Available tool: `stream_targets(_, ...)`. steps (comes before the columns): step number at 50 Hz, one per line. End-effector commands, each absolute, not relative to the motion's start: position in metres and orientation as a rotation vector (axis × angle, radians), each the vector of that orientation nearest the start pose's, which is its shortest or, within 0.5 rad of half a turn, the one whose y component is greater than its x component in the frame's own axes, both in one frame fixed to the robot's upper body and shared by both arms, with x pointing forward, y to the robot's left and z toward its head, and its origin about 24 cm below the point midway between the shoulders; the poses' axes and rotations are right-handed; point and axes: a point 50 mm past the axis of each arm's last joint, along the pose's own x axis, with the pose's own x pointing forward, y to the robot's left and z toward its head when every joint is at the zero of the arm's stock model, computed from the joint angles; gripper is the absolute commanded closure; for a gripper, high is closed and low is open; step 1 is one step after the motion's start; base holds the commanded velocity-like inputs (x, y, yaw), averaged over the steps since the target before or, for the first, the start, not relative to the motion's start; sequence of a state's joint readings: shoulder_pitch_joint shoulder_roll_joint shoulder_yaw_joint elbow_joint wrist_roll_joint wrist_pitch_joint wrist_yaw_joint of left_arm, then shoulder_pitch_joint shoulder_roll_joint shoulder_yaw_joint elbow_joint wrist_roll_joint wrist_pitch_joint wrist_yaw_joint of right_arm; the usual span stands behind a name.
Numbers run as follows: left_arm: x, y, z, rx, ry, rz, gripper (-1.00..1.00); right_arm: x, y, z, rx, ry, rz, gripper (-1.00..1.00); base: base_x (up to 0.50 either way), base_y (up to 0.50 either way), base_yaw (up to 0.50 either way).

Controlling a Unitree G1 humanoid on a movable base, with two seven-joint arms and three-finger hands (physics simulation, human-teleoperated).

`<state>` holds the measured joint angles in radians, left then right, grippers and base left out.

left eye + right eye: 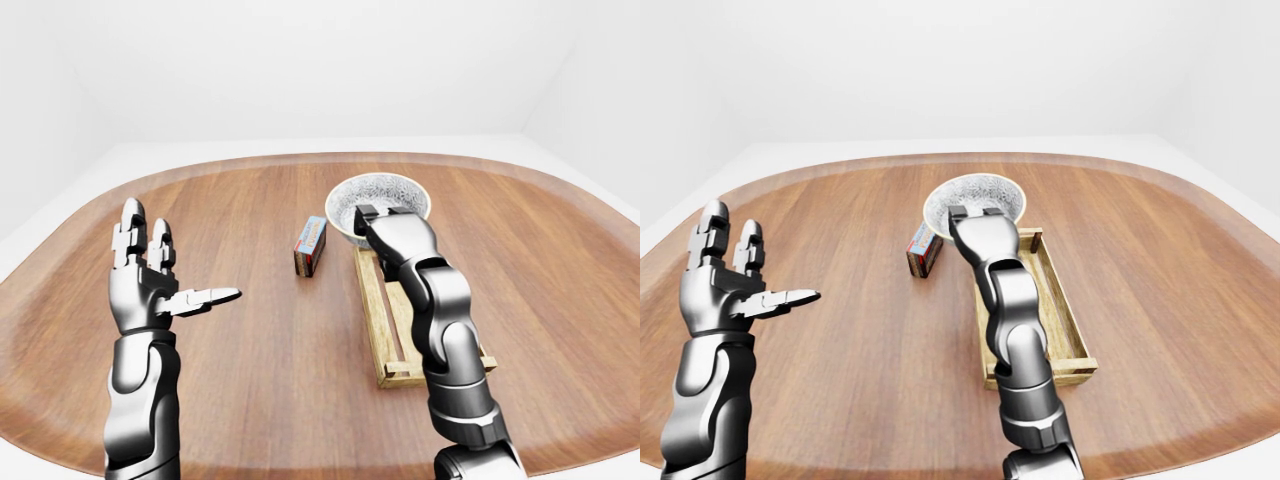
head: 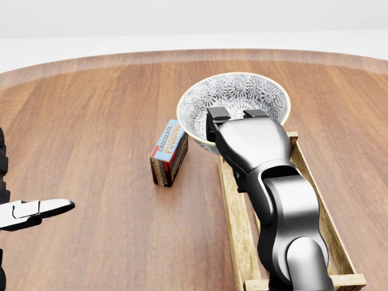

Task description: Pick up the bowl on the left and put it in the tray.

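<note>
**Head view.** The grey metal right hand (image 2: 251, 148) is hooking two fingers (image 2: 217, 115) over the near rim of the round white bowl with a grey flower pattern (image 2: 233, 97) and gripping it. The third finger is hiding under the bowl. The forearm is covering much of the pale slatted wooden tray (image 2: 322, 212). The bowl is hanging at the tray's top end, its mouth facing up and tipping slightly toward the bottom of the view. Whether it is touching the wood cannot be told. Being round, it is showing no long axis, while the tray's long axis is running bottom to top. The blue-and-brown chocolate pudding box (image 2: 170, 151) is lying just left of the bowl, apart from the tray. The left hand (image 2: 33, 212) is being cut off by the left edge.

**Left-eye view.** The left hand is showing whole here, raised over the left side of the oval brown wood-grain worktop (image 1: 250, 340). Its fingers are spreading wide and upright, its thumb is pointing right, and it is holding nothing.

**Right-eye view.** Plain white walls (image 1: 940, 70) and a pale floor (image 1: 770, 155) are surrounding the worktop. The arm is hiding the tray's left rail.
</note>
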<state>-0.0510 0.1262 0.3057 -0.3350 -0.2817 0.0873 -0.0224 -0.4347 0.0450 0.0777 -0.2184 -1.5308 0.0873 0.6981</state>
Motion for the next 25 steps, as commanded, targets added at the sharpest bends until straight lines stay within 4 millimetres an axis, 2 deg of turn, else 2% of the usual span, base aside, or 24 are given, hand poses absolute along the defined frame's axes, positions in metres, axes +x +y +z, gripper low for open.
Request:
stream_targets(1,0.243,0.229,0.133,-0.113,-0.345,0.184,-1.00,0.298,-0.115,0.175,-1.473,-0.062,0.151,1.00,0.00,0.00,0.00)
stream_targets(5,0.243,0.229,0.132,-0.112,-0.340,0.183,-1.00,0.298,-0.121,0.172,-1.445,-0.055,0.168,1.00,0.00,0.00,0.00)
stream_targets(13,0.243,0.229,0.132,-0.111,-0.344,0.183,-1.00,0.303,-0.132,0.151,-1.403,0.015,0.240,1.00,0.00,0.00,0.00)
stream_targets(25,0.242,0.227,0.132,-0.110,-0.342,0.181,-1.00,0.299,-0.139,0.146,-1.377,0.026,0.255,1.00,0.00,0.00,0.00)
